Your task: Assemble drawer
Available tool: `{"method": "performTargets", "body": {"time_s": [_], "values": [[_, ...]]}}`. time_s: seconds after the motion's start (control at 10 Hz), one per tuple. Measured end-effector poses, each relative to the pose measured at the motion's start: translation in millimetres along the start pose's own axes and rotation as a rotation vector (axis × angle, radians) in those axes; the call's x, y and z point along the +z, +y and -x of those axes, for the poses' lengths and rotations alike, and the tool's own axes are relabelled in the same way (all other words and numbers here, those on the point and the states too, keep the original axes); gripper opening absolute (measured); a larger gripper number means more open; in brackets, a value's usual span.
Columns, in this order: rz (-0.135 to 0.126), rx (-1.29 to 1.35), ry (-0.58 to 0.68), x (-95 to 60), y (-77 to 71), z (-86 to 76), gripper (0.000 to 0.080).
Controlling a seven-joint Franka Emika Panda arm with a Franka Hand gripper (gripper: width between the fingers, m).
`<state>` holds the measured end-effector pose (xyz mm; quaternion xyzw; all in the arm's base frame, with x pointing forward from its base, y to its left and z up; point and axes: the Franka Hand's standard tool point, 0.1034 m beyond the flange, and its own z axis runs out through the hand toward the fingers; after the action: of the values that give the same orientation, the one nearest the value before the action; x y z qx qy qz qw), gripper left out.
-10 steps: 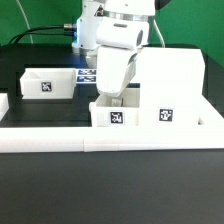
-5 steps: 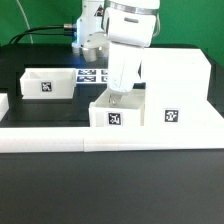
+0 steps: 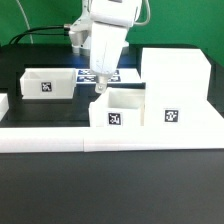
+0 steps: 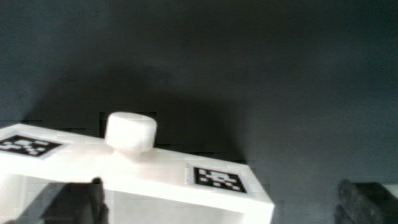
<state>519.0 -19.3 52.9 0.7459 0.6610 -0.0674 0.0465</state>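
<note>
The tall white shell (image 3: 175,80) stands at the exterior view's right, with a tag low on its front. A small open-top tray (image 3: 118,112) with a tag sits against the shell's left side; I cannot tell whether it reaches inside. A second tray (image 3: 48,82) stands apart at the left. My gripper (image 3: 100,87) hovers just above the first tray's left rear corner, open and empty. In the wrist view the tray (image 4: 160,185), with its knob (image 4: 128,130), lies below my gripper (image 4: 228,203), whose dark fingers (image 4: 80,200) are spread wide.
A long low white border rail (image 3: 110,142) runs along the front of the dark table. The marker board (image 3: 88,73) lies flat behind the trays, partly hidden by my arm. A low white piece (image 3: 3,104) shows at the left edge.
My gripper has lifted off the tray beside the shell and moved up and to the exterior view's left. The tray stays where it was.
</note>
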Motion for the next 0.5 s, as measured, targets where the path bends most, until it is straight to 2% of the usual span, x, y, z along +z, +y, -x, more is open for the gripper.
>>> {"method": "performTargets", "body": {"time_s": [0.2,0.4,0.5], "values": [[-0.002,-0.013,-0.001,1.3,0.1,2.1,0.0649],[-0.012,-0.022,-0.003,7.0,2.4,11.5,0.0649],[-0.011,-0.016,-0.002,6.7,2.5,10.1,0.0649]]}}
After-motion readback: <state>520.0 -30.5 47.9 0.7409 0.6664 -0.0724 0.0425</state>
